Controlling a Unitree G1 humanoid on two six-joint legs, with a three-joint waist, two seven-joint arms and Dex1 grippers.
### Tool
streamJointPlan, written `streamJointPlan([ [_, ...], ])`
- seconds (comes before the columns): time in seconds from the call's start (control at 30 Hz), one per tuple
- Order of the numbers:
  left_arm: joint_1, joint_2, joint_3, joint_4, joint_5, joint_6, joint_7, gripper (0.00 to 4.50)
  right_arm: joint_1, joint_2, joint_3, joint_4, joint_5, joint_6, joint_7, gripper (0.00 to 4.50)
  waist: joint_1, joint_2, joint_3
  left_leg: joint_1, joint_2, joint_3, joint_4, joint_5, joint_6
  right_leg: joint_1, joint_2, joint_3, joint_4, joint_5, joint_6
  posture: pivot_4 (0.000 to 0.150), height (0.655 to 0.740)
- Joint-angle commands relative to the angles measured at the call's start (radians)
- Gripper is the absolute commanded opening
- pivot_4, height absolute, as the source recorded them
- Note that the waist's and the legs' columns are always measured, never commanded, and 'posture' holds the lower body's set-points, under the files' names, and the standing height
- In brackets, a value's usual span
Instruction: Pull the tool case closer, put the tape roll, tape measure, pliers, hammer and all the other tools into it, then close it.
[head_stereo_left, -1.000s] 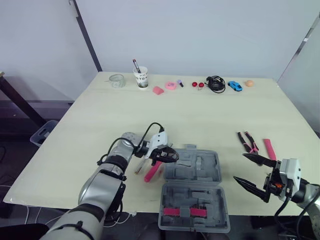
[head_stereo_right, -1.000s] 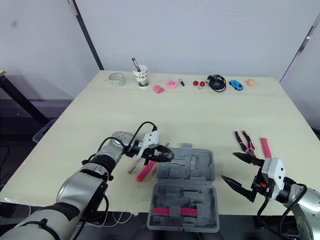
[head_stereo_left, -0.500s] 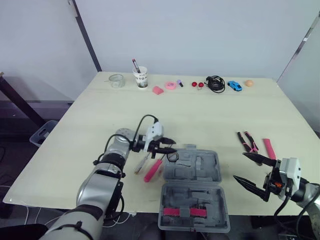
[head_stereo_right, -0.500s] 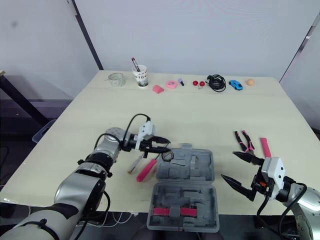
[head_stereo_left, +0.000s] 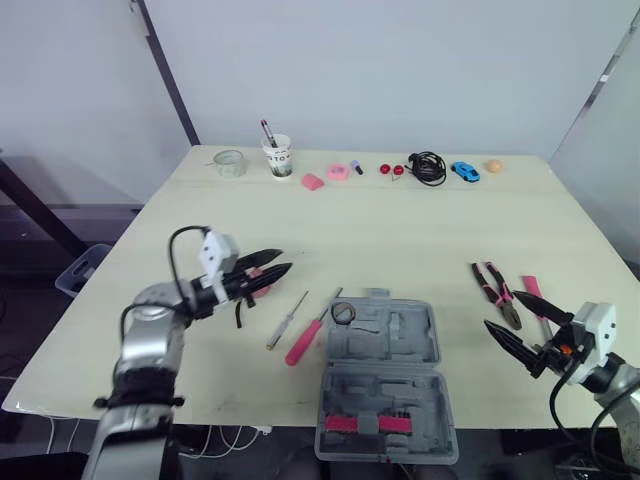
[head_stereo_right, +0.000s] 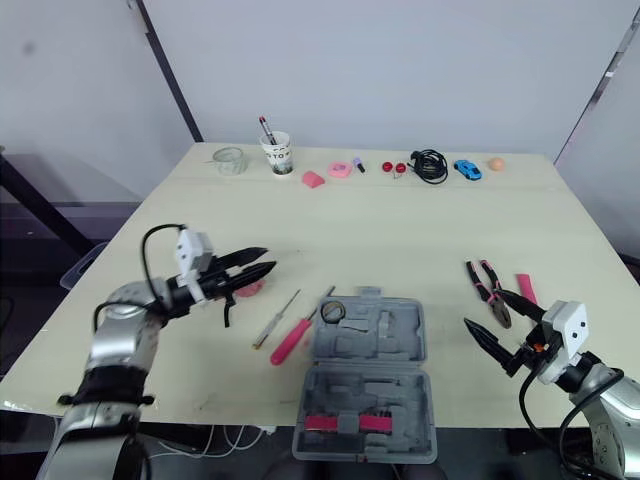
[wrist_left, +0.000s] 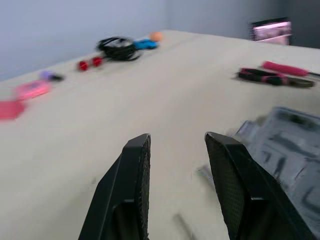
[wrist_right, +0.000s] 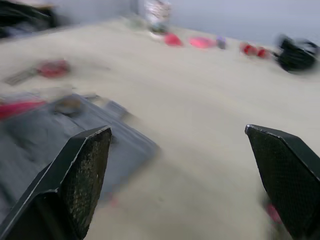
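Tool case (head_stereo_left: 385, 375) lies open at the worktop's (head_stereo_left: 400, 230) 6 o'clock edge, both grey halves flat. A dark ring (head_stereo_left: 343, 313) sits at the case's 11 o'clock corner. At its 9 o'clock lie a pink-handled screwdriver (head_stereo_left: 303, 342) and a slimmer one (head_stereo_left: 284, 321). The left end effector (head_stereo_left: 283, 262) hangs out at 10 o'clock from the case, fingers parted, nothing in them. The right end effector (head_stereo_left: 502, 310) is spread wide and empty at 3 o'clock, just beside the pliers (head_stereo_left: 494, 288).
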Motion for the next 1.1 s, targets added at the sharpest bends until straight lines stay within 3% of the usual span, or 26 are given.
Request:
streamJointPlan([
  [0.03,0.184,0.021,0.098,-0.119,-0.027,0.022,0.076,1.83,0.034,-0.026,-0.087,0.053,-0.024,-0.066,-0.019,4.50,-0.002,0.001,0.000,0.001,0.000,0.001,-0.002,0.000,0.000,0.000,0.000,0.001,-0.002,0.000,0.000,0.150,0.7400],
  [0.43,0.517,-0.020,0.218,-0.271,-0.085,0.054,0.230,1.83,0.180,-0.043,-0.173,0.145,-0.025,-0.092,-0.013,4.50,0.006,0.001,-0.002,0.003,0.001,0.002,-0.002,0.000,0.000,0.003,-0.001,0.000,-0.003,-0.002,-0.004,0.150,0.7400],
  [0.53,0.580,-0.042,0.238,-0.279,-0.095,0.048,0.259,2.69,0.235,-0.028,-0.195,0.153,-0.013,-0.098,-0.007,4.50,0.003,0.001,-0.002,0.003,0.002,0.002,-0.002,0.000,0.000,0.002,-0.001,0.000,-0.003,-0.002,-0.005,0.150,0.7400],
  [0.63,0.606,-0.051,0.246,-0.285,-0.101,0.047,0.280,4.15,0.263,-0.016,-0.209,0.162,-0.005,-0.103,-0.009,4.50,0.002,0.000,-0.003,0.003,0.002,0.001,-0.002,0.000,0.000,0.002,0.000,0.000,-0.003,-0.003,-0.005,0.150,0.7400],
  [0.67,0.606,-0.053,0.247,-0.286,-0.102,0.049,0.286,4.42,0.267,-0.013,-0.212,0.166,-0.005,-0.108,-0.009,4.50,0.003,0.001,-0.003,0.003,0.003,0.001,-0.002,0.000,0.000,0.002,-0.001,0.000,-0.003,-0.003,-0.005,0.150,0.7400],
  [0.93,0.535,-0.058,0.228,-0.286,-0.101,0.077,0.350,4.42,0.252,-0.016,-0.213,0.139,0.019,-0.118,0.015,4.50,0.003,0.002,-0.004,0.002,0.004,0.002,-0.002,0.000,0.000,0.002,-0.001,0.000,-0.004,-0.003,-0.005,0.150,0.7400],
  [1.1,0.430,-0.061,0.170,-0.308,-0.053,0.156,0.464,4.42,0.208,-0.041,-0.154,-0.017,0.057,-0.072,0.066,4.50,0.003,0.002,-0.004,0.002,0.001,0.002,-0.002,0.000,0.000,0.002,-0.001,0.000,-0.004,-0.003,-0.005,0.150,0.7400],
])
